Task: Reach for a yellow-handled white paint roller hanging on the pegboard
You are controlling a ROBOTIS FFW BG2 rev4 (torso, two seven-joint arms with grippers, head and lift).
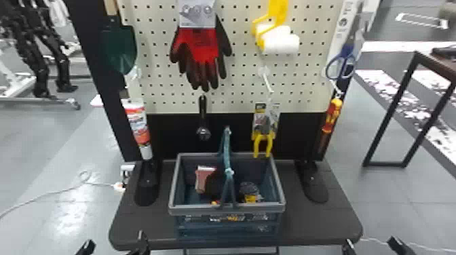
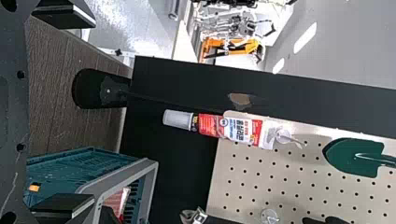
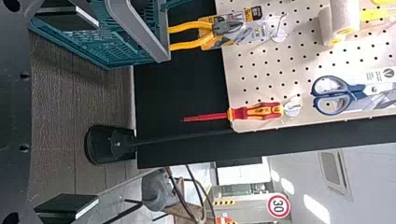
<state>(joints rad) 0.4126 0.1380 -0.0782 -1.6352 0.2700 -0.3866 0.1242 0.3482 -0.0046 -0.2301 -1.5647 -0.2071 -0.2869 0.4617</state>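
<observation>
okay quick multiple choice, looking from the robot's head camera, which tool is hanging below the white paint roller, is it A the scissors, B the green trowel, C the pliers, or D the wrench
C. The pliers hang below the paint roller, their yellow handles pointing down toward the basket.

a dark table (image 1: 315, 220) bears a basket (image 1: 193, 209) and two black feet (image 1: 312, 184).
</observation>
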